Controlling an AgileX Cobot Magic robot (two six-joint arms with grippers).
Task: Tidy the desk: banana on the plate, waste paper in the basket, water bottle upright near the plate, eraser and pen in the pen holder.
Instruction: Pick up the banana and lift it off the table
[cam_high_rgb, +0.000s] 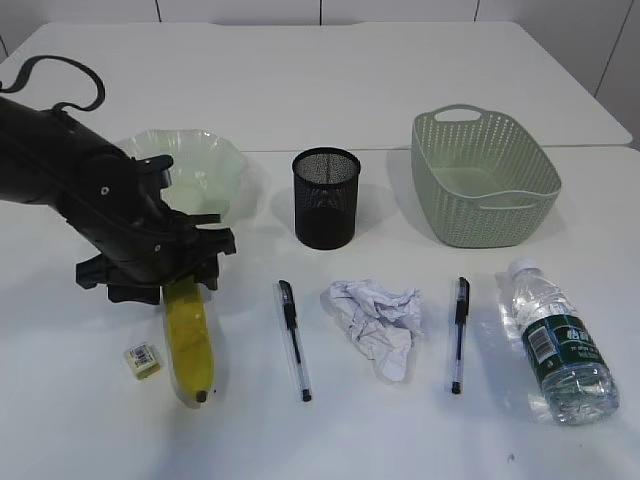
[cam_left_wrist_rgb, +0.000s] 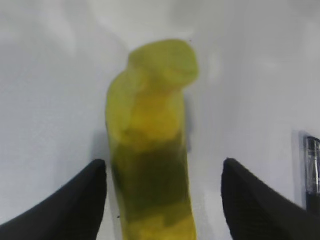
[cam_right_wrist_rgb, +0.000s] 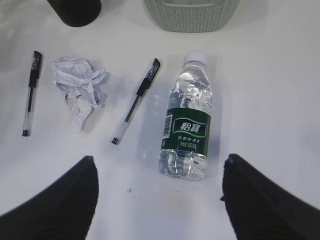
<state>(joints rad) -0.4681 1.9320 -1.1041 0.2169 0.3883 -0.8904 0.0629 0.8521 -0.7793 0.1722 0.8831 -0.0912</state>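
The yellow banana (cam_high_rgb: 190, 345) lies on the white desk (cam_high_rgb: 330, 90) with its dark tip toward me. My left gripper (cam_high_rgb: 165, 270) hangs over its far end. In the left wrist view the banana (cam_left_wrist_rgb: 150, 140) runs between the open fingers (cam_left_wrist_rgb: 85, 200) with a gap on each side. The ruffled green plate (cam_high_rgb: 215, 150) is just behind that arm. The eraser (cam_high_rgb: 143, 359) sits left of the banana. My right gripper (cam_right_wrist_rgb: 160, 159) is open above the lying water bottle (cam_right_wrist_rgb: 187, 125), holding nothing. Waste paper (cam_high_rgb: 375, 320) lies between two pens (cam_high_rgb: 294, 338) (cam_high_rgb: 458, 333).
The black mesh pen holder (cam_high_rgb: 326, 197) stands mid-desk, with the sage green basket (cam_high_rgb: 485, 180) to its right. The water bottle (cam_high_rgb: 560, 340) lies at the front right. A seam crosses the desk behind the plate. The right arm is outside the exterior view.
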